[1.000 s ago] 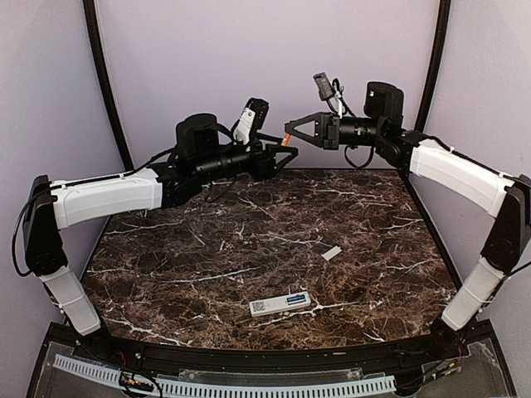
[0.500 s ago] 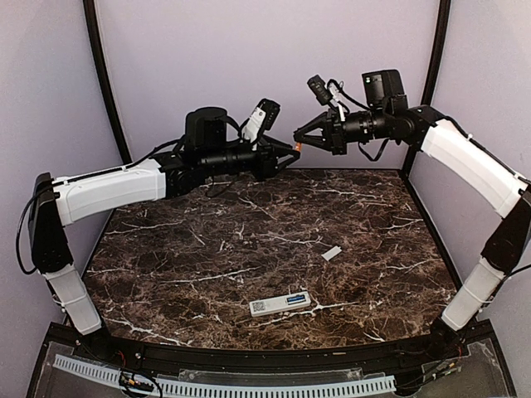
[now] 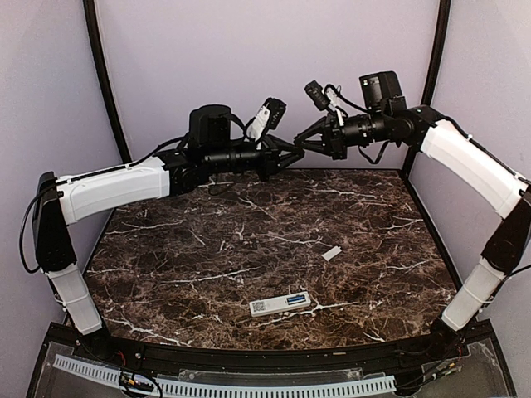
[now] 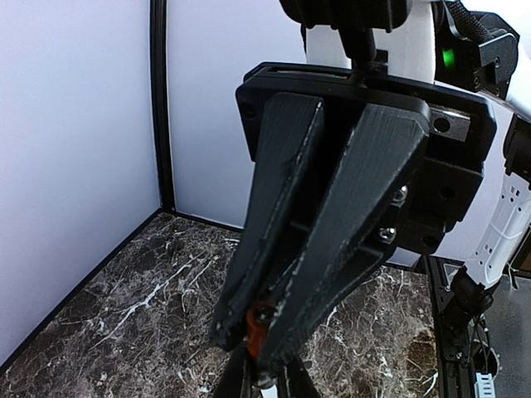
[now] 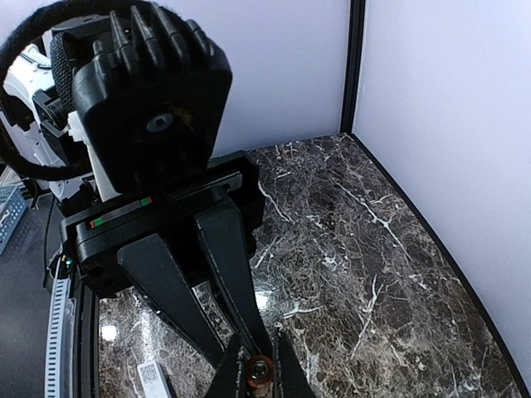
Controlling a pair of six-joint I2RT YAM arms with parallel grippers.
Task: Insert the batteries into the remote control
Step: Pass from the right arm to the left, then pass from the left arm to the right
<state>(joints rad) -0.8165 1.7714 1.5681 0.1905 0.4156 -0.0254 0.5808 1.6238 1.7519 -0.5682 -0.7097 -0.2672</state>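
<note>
Handoff, upper centre: my left gripper and right gripper both clamped on orange battery.
Risk: tiny end grips; an off-axis release drops it onto table.

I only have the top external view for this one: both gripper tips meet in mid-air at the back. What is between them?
Observer: The left wrist view shows the orange battery pinched in the shut fingertips of the right gripper.
Operator: Does the other arm have it too?
Observer: Yes, the right wrist view shows the left gripper closed on it as well.
Operator: How does it lie?
Observer: It is seen end-on in the right wrist view, its round end face showing.
</note>
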